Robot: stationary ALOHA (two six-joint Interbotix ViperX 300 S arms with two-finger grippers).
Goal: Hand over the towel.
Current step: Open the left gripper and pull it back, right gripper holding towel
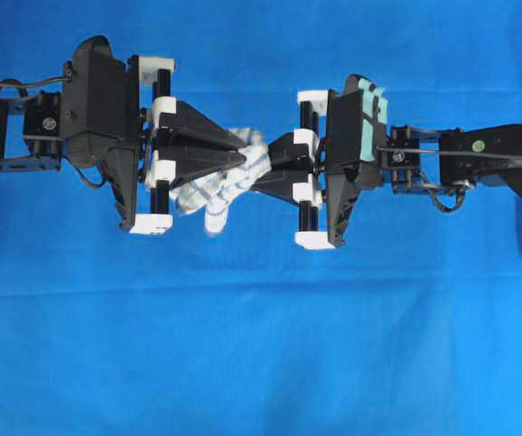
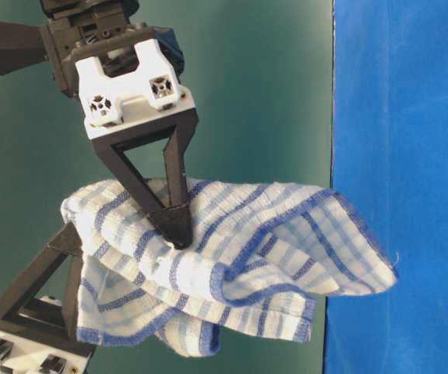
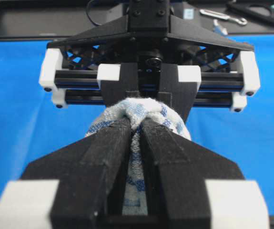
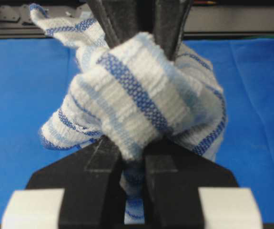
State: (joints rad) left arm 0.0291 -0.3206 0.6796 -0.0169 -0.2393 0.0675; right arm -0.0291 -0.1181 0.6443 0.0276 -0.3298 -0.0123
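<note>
Overhead view: the towel (image 1: 229,182) hangs in mid-air between the two claws, above the blue cloth (image 1: 261,345), with the left gripper (image 1: 241,152) coming in from 9 o'clock and the right gripper (image 1: 262,177) from 3 o'clock. Both are clamped on it. The left wrist view shows the left jaws pressed together with striped cloth squeezed in the slit between them; the right wrist view shows the right jaws pinched on a bunched fold, the rest of the towel bulging over the fingers.

Risks, as I judge them — the two grips sit almost touching, so the right claw may hold only a thin outer fold. If the left lets go and that fold slips, the towel falls to the cloth below. If either arm pulls away while both are clamped, the towel gets stretched or yanked out of one claw. Loose cloth draped at 6 o'clock in the table-level view could also snag a finger as the arms part.
</note>
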